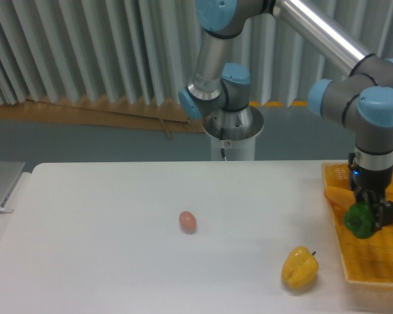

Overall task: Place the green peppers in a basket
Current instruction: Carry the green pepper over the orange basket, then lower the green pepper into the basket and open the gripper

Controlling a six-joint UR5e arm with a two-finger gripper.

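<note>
We see even, soft overhead light | faint shadows on the tabletop | mild glare there | slight softness throughout, nothing sharp

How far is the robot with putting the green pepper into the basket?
Done: the green pepper is lifted and held over the basket. In hand: the claw is shut on it. Left: lowering and releasing it. The yellow pepper lies on the table.

Basket cut off by right edge; claw partly hides green pepper.
</note>
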